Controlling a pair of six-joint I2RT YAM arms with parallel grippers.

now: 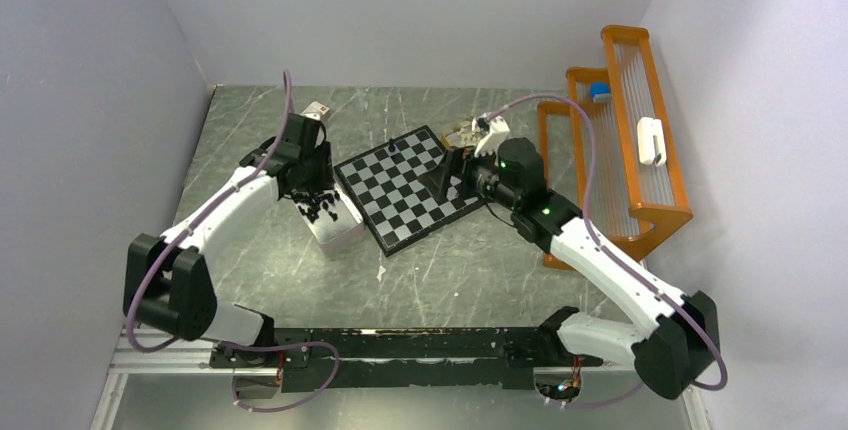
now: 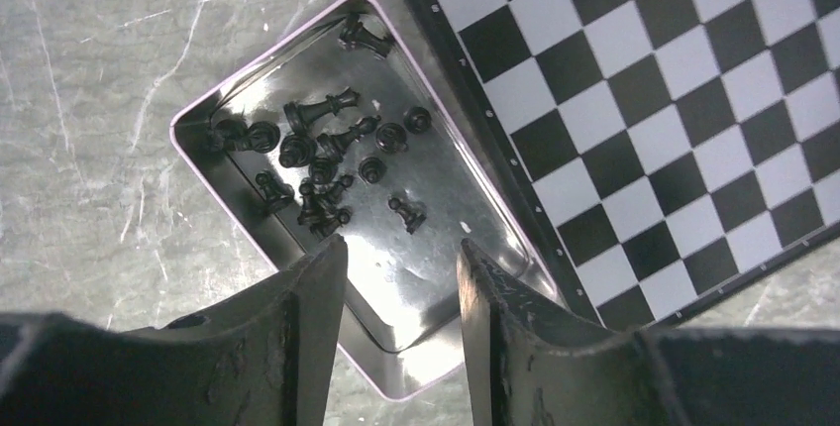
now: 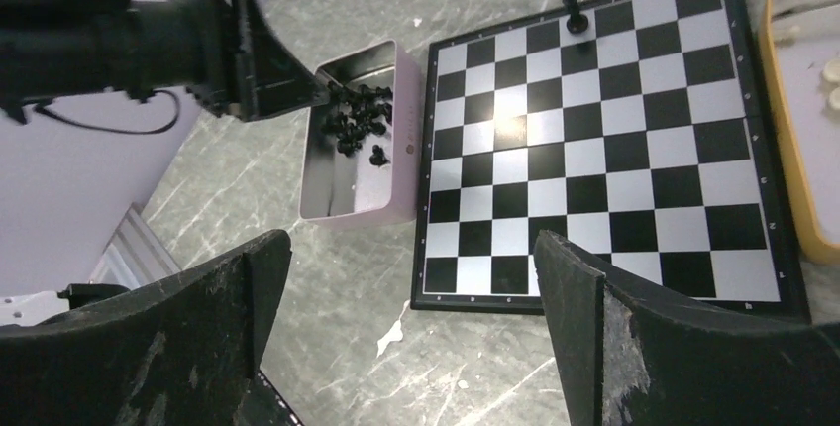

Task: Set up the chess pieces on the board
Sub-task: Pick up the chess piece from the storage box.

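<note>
The chessboard (image 1: 415, 188) lies tilted at mid table; it also shows in the left wrist view (image 2: 674, 99) and the right wrist view (image 3: 604, 139). One black piece (image 3: 573, 8) stands on a far edge square. Several black pieces (image 2: 327, 159) lie loose in an open metal tin (image 2: 213, 183) left of the board. My left gripper (image 2: 401, 248) is open and empty above the tin's far end. My right gripper (image 3: 411, 238) is wide open and empty, above the board's right side. Cream pieces (image 3: 830, 74) lie in a tan tray (image 3: 783, 99) right of the board.
An orange wire rack (image 1: 620, 150) stands at the right wall, holding a white object (image 1: 650, 140) and a blue one (image 1: 599, 91). A small white box (image 1: 317, 110) sits behind the left arm. A white scrap (image 3: 391, 332) lies on the table near the board.
</note>
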